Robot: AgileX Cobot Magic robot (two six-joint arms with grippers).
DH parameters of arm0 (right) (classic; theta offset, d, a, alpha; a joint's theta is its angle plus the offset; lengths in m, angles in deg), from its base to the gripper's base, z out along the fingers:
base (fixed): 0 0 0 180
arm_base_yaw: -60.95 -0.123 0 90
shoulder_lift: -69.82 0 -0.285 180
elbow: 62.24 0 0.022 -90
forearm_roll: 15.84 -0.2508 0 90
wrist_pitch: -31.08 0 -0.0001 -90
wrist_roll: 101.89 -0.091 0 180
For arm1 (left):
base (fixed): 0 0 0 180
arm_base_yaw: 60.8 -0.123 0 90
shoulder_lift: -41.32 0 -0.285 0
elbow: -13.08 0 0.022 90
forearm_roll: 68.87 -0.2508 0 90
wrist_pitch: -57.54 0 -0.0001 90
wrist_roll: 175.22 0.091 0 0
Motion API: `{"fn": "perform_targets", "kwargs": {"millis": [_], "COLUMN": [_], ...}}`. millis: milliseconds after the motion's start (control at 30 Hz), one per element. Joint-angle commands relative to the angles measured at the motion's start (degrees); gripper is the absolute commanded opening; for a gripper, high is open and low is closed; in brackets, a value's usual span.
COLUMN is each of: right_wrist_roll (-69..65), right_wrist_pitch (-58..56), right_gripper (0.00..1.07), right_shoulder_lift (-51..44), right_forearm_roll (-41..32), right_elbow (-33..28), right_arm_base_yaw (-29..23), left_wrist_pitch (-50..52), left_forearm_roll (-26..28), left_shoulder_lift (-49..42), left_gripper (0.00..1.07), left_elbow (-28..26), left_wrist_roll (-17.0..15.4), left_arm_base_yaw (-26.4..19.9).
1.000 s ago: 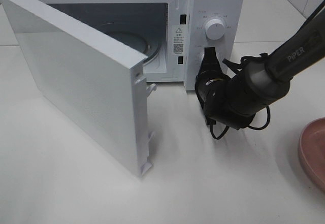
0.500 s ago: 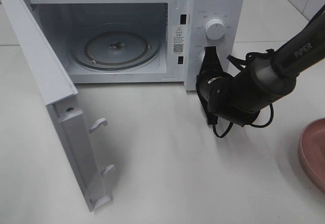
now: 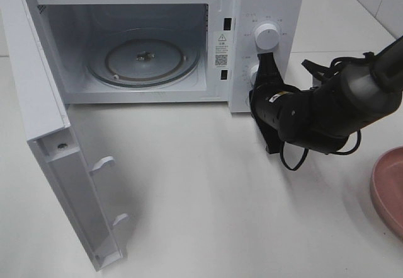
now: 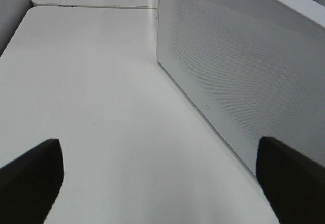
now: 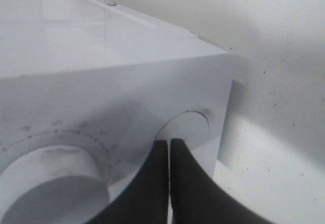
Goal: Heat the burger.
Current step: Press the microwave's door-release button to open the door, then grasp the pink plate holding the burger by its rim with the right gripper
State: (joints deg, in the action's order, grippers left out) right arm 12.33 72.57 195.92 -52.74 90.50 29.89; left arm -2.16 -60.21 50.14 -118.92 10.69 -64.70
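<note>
Boxy white microwave [image 3: 267,0] stands at the back of the white counter [image 3: 220,196] w/ its white door [image 3: 38,95] swung wide open to the left, round glass turntable [image 3: 145,57] bare inside. The right arm's black pincer [image 3: 267,60] comes in from the right and points at the control panel, just below the upper round white knob [image 3: 267,36] and right by the lower one. In the right wrist view the right pincer [image 5: 169,144] has its two fingers pressed together w/ nothing between them, tips at a flat round mark on the panel next to a knob; can't tell if they touch it. Left pincer [image 4: 157,148] shows only in its own wrist view: fingers spread wide, nothing held, high over bare counter, near a white dotted panel [image 4: 238,82] of the microwave. Round pink plate [image 3: 387,190] is cut off by the right edge of the high view, apart from the right arm. Burger isn't in any view, so where it lies rel. to either pincer can't be told.
</note>
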Motion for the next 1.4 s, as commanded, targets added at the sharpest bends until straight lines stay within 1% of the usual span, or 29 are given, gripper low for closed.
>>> {"fn": "perform_targets", "kwargs": {"millis": [33, 167, 233, 333, 400, 500, 567, 600, 667, 700, 733, 767, 833, 900, 933, 1000, 1033, 1167, 1200, 1233, 1267, 1333, 1367, 1400], "right_wrist_roll": [0.11, 0.11, 1.95, 2.81, 8.25, 10.03, 17.99, 17.99, 25.73, 25.73, 30.83, 30.83, 38.1, 40.11, 43.37, 44.63, 47.44, 50.71, 52.43, 52.43, 53.4, 53.63, 53.63, 53.63], "right_wrist_pitch": [-2.06, -4.87, -8.14, -9.0, -11.92, -12.89, -16.73, -16.73, -20.68, -20.68, -23.78, -23.78, -28.76, -30.48, -33.4, -34.49, -37.07, -41.48, -44.35, -44.35, -47.61, -48.99, -52.02, -52.02], "right_gripper": [0.0, 0.0, 0.0, 0.0, 0.0, 0.0, 0.0, 0.0, 0.0, 0.0, 0.0, 0.0, 0.0, 0.0, 0.01, 0.01, 0.02, 0.02, 0.02, 0.02, 0.02, 0.02, 0.02, 0.02], "right_shoulder_lift": [-2.29, -3.15, -4.98, -5.67, -7.91, -8.59, -11.4, -11.4, -13.18, -13.18, -14.32, -14.32, -16.33, -16.96, -17.93, -18.33, -19.31, -20.74, -21.77, -21.77, -22.98, -23.61, -24.75, -24.75], "right_forearm_roll": [3.21, 5.16, 7.05, 7.39, 8.02, 8.02, 8.02, 8.02, 9.34, 9.34, 10.31, 10.31, 11.52, 11.86, 13.24, 13.87, 15.53, 18.28, 20.51, 20.51, 23.66, 25.1, 28.42, 28.42], "right_elbow": [-1.72, -2.75, -3.9, -4.18, -5.33, -5.67, -7.05, -7.05, -7.39, -7.39, -7.39, -7.39, -7.39, -7.39, -7.39, -7.39, -7.39, -7.39, -7.39, -7.39, -7.39, -7.39, -7.39, -7.39], "right_arm_base_yaw": [0.34, 0.34, 0.34, 0.34, 0.34, 0.34, 0.34, 0.34, 0.34, 0.34, 0.34, 0.34, 0.34, 0.34, 0.34, 0.34, 0.34, 0.34, 0.34, 0.34, 0.34, 0.34, 0.34, 0.34], "left_wrist_pitch": [0.17, 0.17, 0.17, 0.17, 0.17, 0.17, 0.17, 0.17, 0.17, 0.17, 0.17, 0.17, 0.17, 0.17, 0.17, 0.17, 0.17, 0.17, 0.17, 0.17, 0.17, 0.17, 0.17, 0.17], "left_forearm_roll": [0.0, 0.0, 0.0, 0.0, 0.0, 0.0, 0.0, 0.0, 0.0, 0.0, 0.0, 0.0, 0.0, 0.0, 0.0, 0.0, 0.0, 0.0, 0.0, 0.0, 0.0, 0.0, 0.0, 0.0], "left_shoulder_lift": [0.06, 0.06, 0.06, 0.06, 0.06, 0.06, 0.06, 0.06, 0.06, 0.06, 0.06, 0.06, 0.06, 0.06, 0.06, 0.06, 0.06, 0.06, 0.06, 0.06, 0.06, 0.06, 0.06, 0.06], "left_gripper": [0.98, 0.98, 0.98, 0.98, 0.98, 0.98, 0.98, 0.98, 0.98, 0.98, 0.98, 0.98, 0.98, 0.98, 0.98, 0.98, 0.98, 0.98, 0.98, 0.98, 0.98, 0.98, 0.98, 0.98], "left_elbow": [0.34, 0.34, 0.34, 0.34, 0.34, 0.34, 0.34, 0.34, 0.34, 0.34, 0.34, 0.34, 0.34, 0.34, 0.34, 0.34, 0.34, 0.34, 0.34, 0.34, 0.34, 0.34, 0.34, 0.34], "left_wrist_roll": [0.0, 0.0, 0.0, 0.0, 0.0, 0.0, 0.0, 0.0, 0.0, 0.0, 0.0, 0.0, 0.0, 0.0, 0.0, 0.0, 0.0, 0.0, 0.0, 0.0, 0.0, 0.0, 0.0, 0.0], "left_arm_base_yaw": [-0.06, -0.06, -0.06, -0.06, -0.06, -0.06, -0.06, -0.06, -0.06, -0.06, -0.06, -0.06, -0.06, -0.06, -0.06, -0.06, -0.06, -0.06, -0.06, -0.06, -0.06, -0.06, -0.06, -0.06]}}
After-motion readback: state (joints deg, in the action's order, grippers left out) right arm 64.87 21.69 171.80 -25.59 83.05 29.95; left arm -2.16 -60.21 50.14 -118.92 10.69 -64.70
